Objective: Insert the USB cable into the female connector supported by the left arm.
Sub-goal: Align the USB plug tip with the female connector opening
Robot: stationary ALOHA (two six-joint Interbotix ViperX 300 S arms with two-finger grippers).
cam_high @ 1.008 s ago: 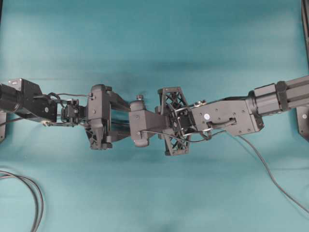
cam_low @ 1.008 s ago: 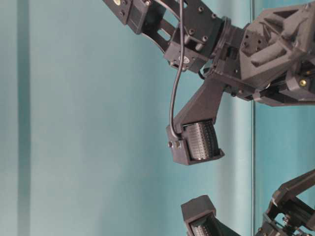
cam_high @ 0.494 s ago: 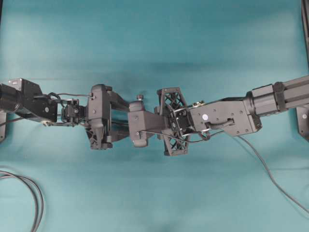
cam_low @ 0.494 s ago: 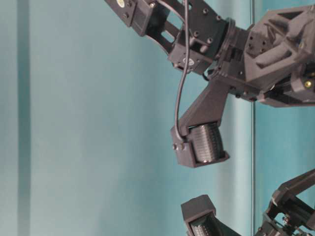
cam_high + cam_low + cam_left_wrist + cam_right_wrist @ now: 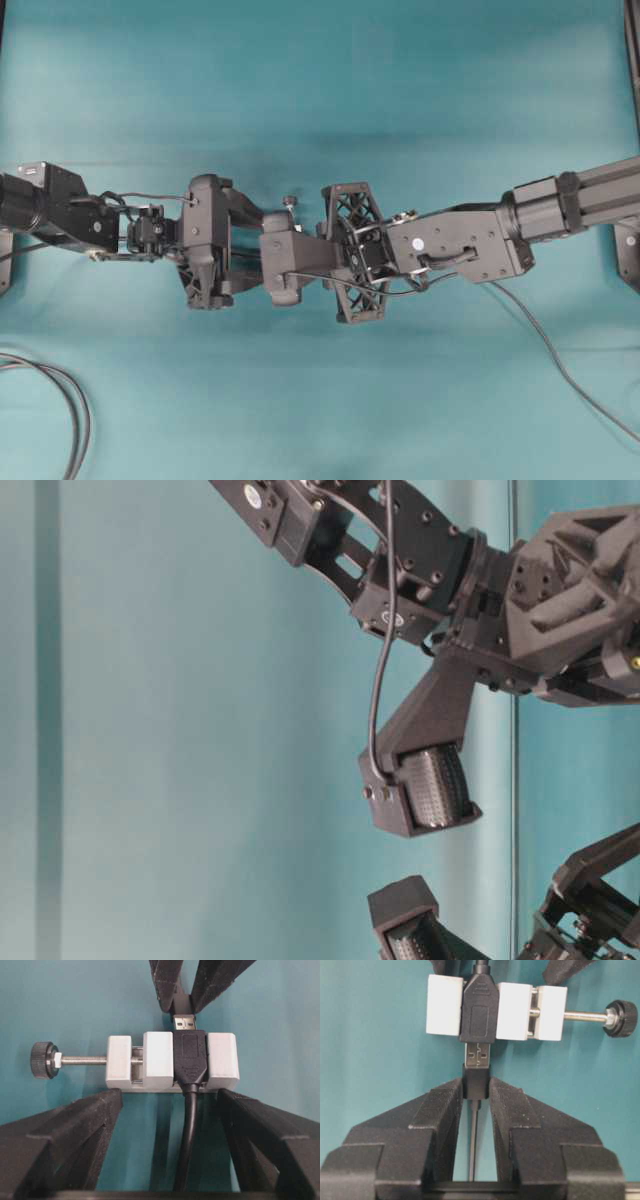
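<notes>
One step left: your plug meets the socket, not yet seated.
Right hand [image 5: 476, 1091] clamps the USB cable [image 5: 476, 1083]; its silver tip touches the female connector [image 5: 479, 1010]; left hand [image 5: 170, 1105] stands wide apart beside it; push home.

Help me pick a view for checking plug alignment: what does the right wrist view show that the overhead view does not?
Only the right wrist view shows the USB cable pinched between the right gripper fingers, its silver tip just at the opening of the female connector with metal still exposed. Only the overhead view shows both whole arms meeting end to end at mid-table and the loose cable at lower left. Both show the connector's screw knob and the teal table.
</notes>
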